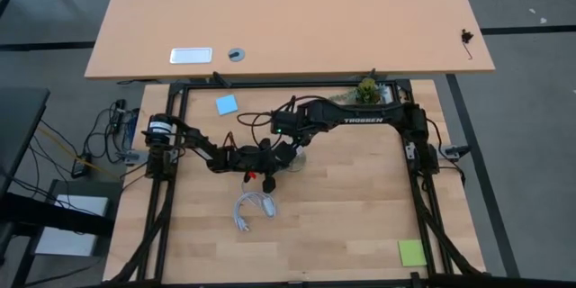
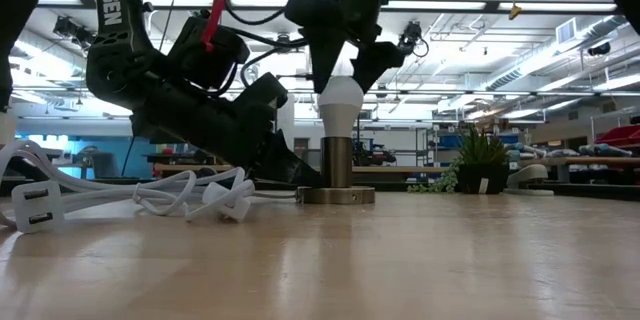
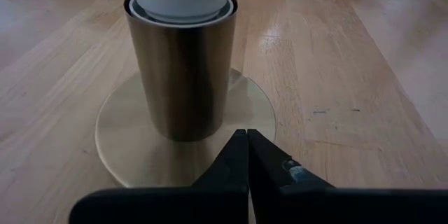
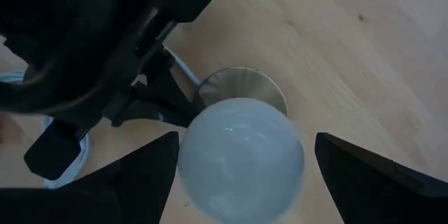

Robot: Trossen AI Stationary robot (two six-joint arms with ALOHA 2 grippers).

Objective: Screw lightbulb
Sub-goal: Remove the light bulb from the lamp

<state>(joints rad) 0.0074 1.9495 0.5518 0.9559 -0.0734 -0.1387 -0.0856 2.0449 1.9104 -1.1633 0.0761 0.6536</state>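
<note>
Small white frosted pear-shaped lightbulb (image 2: 340, 102) seated upright in a brushed metal cylindrical socket (image 2: 339, 164) on a round flat metal base disc (image 3: 126, 147), near the middle of the light wooden worktop (image 2: 420, 260). Right pincer (image 4: 241, 161) directly above the bulb, fingers spread wide either side of the globe, released, not touching in the wrist view. Left pincer (image 3: 246, 155) low on the worktop, clenched on nothing, tips resting at the disc's edge just beside the socket. Coiled white cord (image 2: 150, 195) lying nearby.
</note>
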